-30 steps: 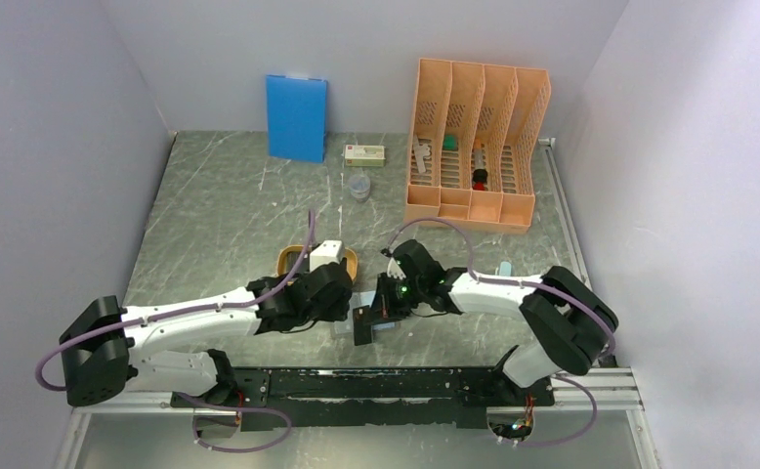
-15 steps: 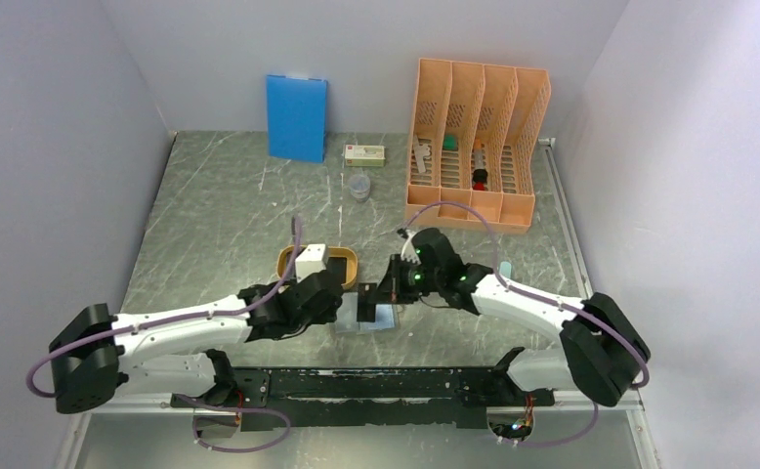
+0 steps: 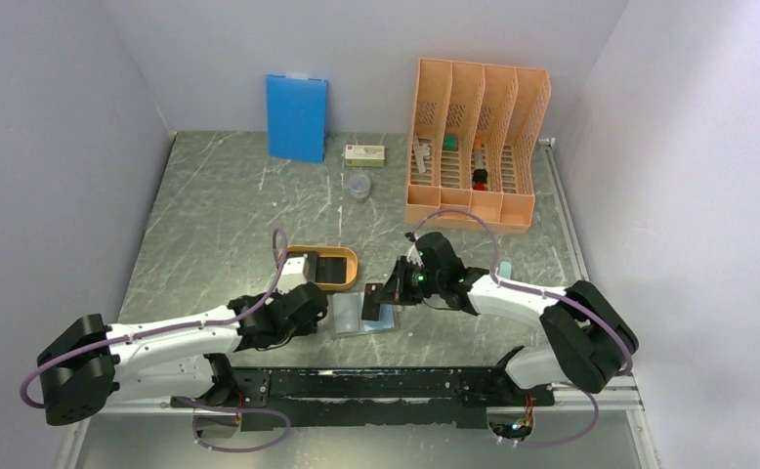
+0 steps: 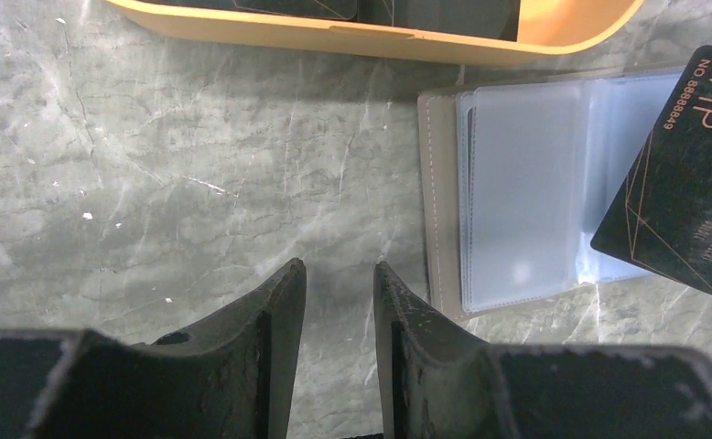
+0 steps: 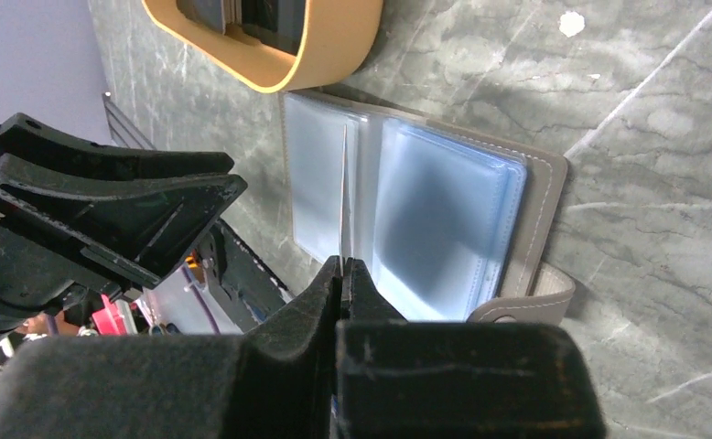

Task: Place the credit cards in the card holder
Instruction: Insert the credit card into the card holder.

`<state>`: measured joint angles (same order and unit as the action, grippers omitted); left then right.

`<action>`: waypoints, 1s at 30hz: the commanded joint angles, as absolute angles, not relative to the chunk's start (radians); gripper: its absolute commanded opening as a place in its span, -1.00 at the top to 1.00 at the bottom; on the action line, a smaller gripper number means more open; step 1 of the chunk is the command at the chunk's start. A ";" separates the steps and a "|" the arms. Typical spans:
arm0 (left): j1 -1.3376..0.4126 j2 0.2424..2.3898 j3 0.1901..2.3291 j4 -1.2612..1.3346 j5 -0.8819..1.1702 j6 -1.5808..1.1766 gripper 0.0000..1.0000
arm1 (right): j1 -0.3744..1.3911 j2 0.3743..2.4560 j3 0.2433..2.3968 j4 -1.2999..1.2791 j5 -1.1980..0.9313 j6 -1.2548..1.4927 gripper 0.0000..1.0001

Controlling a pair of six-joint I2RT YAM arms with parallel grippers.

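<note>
Matte black card (image 4: 686, 183) — thin, rounded — over glossy-sleeved card holder (image 4: 517, 192)

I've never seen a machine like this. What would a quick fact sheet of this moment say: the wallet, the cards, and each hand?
card holder: lying open on the table, clear pockets facing up
right hand: shut on a black credit card, held over the card holder's pockets
card inserted: not visibly inside a pocket
left hand: open, nothing between its fingers, over the table left of the card holder
orange tray: just beyond the card holder, with more dark cards in it
</note>
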<state>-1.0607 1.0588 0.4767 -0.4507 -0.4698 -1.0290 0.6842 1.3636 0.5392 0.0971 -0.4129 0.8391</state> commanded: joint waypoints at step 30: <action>-1.048 1.137 0.449 -0.345 -0.388 -1.028 0.31 | 0.704 1.484 0.482 0.281 -0.480 0.875 1.00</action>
<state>-1.0546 1.1301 0.4610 -0.3828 -0.4057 -1.0290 0.6941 1.4605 0.4858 0.2573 -0.4648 0.8761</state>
